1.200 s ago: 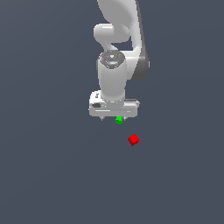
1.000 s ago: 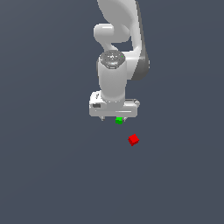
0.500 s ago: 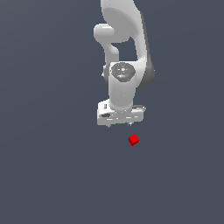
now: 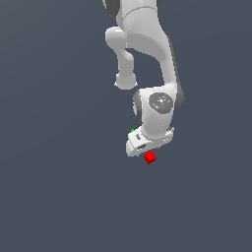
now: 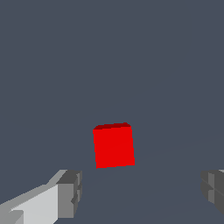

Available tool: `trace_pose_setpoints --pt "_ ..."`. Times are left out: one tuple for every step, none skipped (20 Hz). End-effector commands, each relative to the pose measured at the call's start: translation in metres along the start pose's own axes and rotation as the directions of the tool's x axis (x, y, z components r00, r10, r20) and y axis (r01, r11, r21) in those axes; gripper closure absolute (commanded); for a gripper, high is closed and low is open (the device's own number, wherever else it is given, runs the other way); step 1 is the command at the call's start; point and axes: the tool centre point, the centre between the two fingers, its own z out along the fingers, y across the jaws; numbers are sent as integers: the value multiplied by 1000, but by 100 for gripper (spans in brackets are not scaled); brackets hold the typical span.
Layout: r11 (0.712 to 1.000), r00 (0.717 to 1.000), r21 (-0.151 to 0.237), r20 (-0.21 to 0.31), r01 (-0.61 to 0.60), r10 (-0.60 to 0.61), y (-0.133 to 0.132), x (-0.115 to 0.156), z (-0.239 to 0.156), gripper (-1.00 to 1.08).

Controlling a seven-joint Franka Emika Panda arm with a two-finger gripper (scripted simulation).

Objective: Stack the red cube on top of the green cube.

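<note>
The red cube (image 4: 150, 157) lies on the dark grey floor, just below the white gripper hand (image 4: 147, 140) in the exterior view. In the wrist view the red cube (image 5: 113, 145) sits ahead of my gripper (image 5: 141, 186), between the lines of the two fingers and apart from both. The gripper is open and empty, its grey fingertips (image 5: 71, 189) spread wide. Only a sliver of the green cube (image 4: 133, 130) shows, behind the hand's upper edge on the exterior view's left. It is out of the wrist view.
The floor (image 4: 54, 187) is plain dark grey with no other objects. The white arm (image 4: 142, 39) reaches down from the top of the exterior view.
The hand has swung from over the green cube toward the red cube, rotating as it went. The green cube is now almost hidden behind the hand. Neither cube has moved.
</note>
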Motion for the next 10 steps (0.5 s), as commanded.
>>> trace_pose_setpoints --pt "999 999 -3 -1 49 -49 -9 6 9 -92" --pt "998 998 -4 -1 63 -63 -12 7 12 -92" --pt "997 997 -5 -1 74 -74 -14 8 14 -92" --pt "997 997 -5 -1 83 -83 -16 9 16 -92" --pt "996 996 -6 -1 89 -89 -17 10 17 -92" --pt "996 996 -6 -1 93 -93 -18 10 18 -92" --pt "996 996 -6 -1 94 -94 -18 10 18 -92" --pt "996 996 -5 0 88 -88 -18 9 17 -92" --pt "996 996 -5 0 88 -88 -18 9 18 -92" --pt "996 996 -5 0 88 -88 -18 9 19 -92"
